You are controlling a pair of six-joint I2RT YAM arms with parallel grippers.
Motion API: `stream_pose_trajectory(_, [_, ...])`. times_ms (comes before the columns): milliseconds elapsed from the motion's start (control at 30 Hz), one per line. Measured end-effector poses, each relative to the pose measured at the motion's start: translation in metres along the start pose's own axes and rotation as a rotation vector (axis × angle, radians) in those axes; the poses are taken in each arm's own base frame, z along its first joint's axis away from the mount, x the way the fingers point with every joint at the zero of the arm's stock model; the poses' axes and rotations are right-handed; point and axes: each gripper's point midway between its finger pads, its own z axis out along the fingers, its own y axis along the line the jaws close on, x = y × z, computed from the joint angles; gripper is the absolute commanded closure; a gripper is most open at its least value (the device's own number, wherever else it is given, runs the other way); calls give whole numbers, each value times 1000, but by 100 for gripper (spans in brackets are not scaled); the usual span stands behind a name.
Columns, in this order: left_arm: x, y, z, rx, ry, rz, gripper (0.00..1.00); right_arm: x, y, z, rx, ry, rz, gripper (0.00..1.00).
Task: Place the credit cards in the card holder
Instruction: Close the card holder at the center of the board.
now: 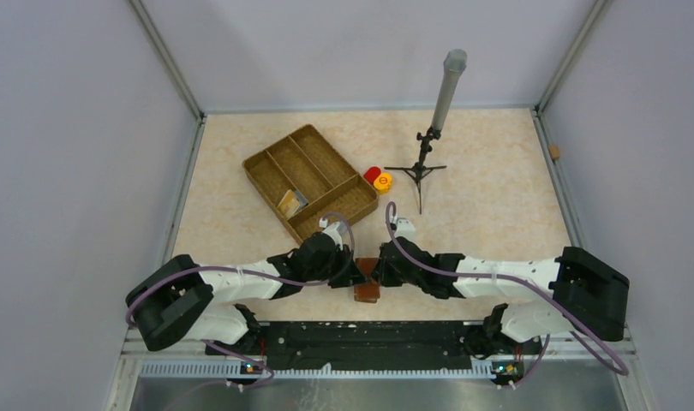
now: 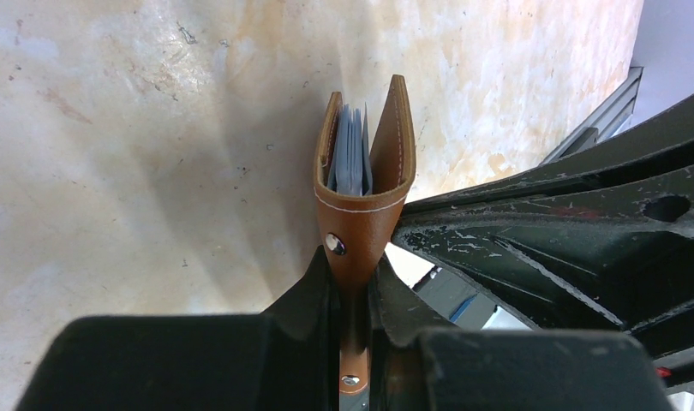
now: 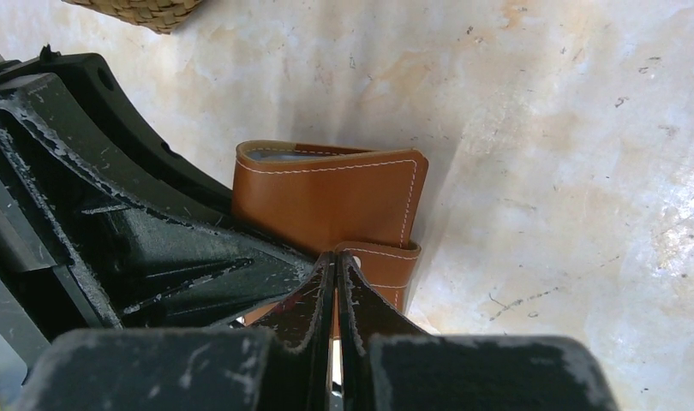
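Note:
The brown card holder (image 2: 361, 214) stands on edge and slightly open, with pale blue-grey credit cards (image 2: 350, 158) inside it. My left gripper (image 2: 354, 265) is shut on its clasp strap. In the right wrist view the card holder (image 3: 326, 201) is side-on. My right gripper (image 3: 336, 257) is shut, with its tips against the strap (image 3: 386, 265) by the snap; nothing shows between the fingers. From above, both grippers, left (image 1: 354, 274) and right (image 1: 379, 270), meet over the card holder (image 1: 367, 292). A yellowish-gold card (image 1: 292, 202) lies in the wicker tray.
The divided wicker tray (image 1: 275, 163) stands behind the left arm. Red (image 1: 372, 174) and orange (image 1: 382, 181) round caps lie to its right. A small tripod with a grey tube (image 1: 425, 163) stands at the back. The right arm's black body (image 2: 566, 240) is close beside the holder.

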Motion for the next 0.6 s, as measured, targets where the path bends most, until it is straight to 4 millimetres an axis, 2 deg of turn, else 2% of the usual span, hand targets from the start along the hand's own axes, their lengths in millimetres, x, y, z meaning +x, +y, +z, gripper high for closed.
stream_pose_trajectory(600, [1,1,0,-5,3,-2,100,2,-4,6,-5,-21,25,100])
